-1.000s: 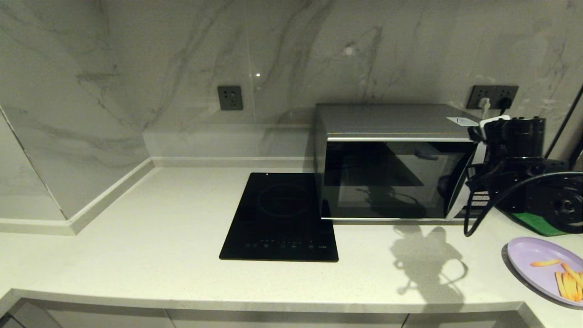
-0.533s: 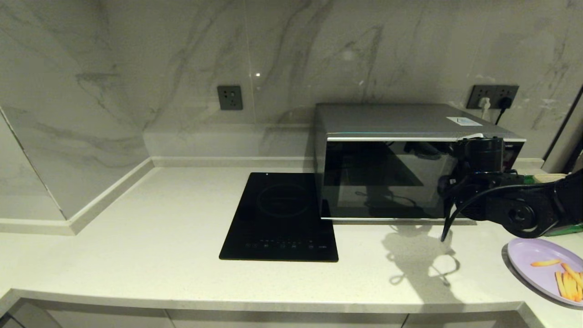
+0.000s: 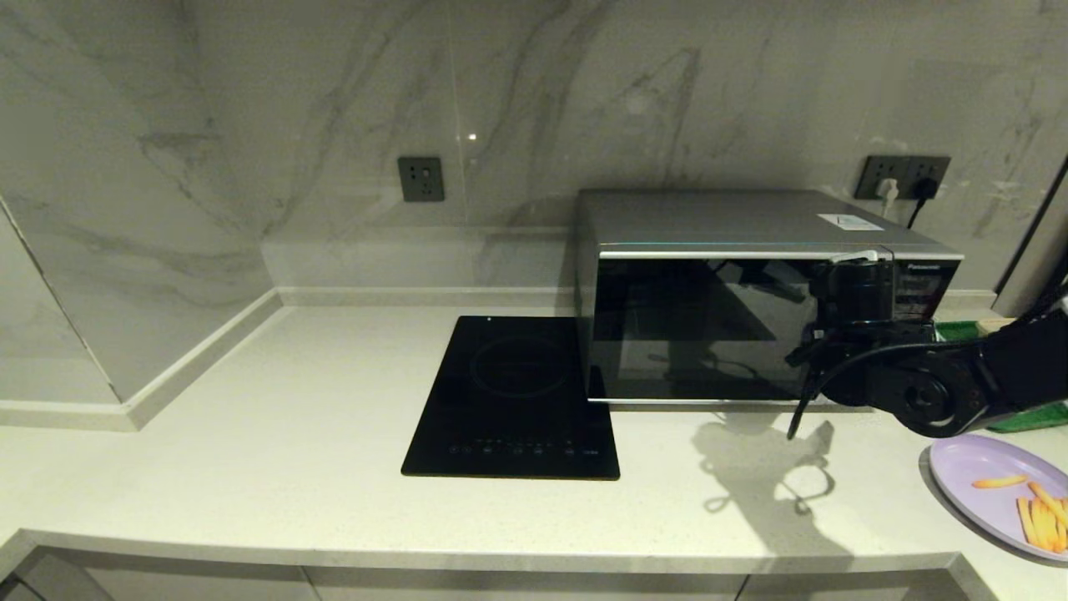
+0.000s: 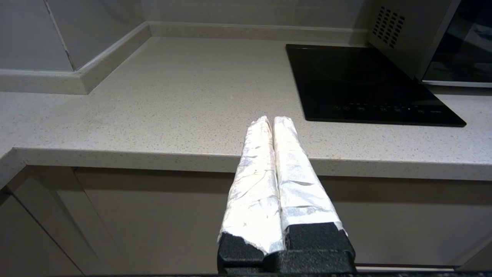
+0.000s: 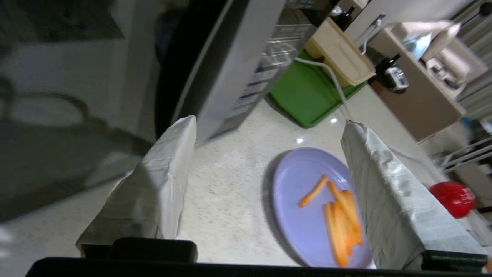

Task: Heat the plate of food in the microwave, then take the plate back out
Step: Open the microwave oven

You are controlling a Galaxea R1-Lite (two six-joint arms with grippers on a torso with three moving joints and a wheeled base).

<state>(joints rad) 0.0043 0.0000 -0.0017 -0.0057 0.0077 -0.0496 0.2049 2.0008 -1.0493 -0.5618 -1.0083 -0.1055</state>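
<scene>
Right gripper [image 5: 269, 123] spread wide, empty, hovering before microwave [image 3: 734, 292], door closed. Plate of food [image 3: 972, 467] on counter [image 3: 292, 434] right of it, near green tray [image 5: 303, 96]. Black cooktop [image 3: 513, 396] left. Left gripper [image 4: 273, 121] closed, parked.

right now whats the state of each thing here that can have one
microwave: door shut
plate of fries: on the counter, outside the microwave
cooktop: no pot on it
right pincer: open, empty, in front of the microwave
left pincer: shut, empty, parked at the counter edge
</scene>
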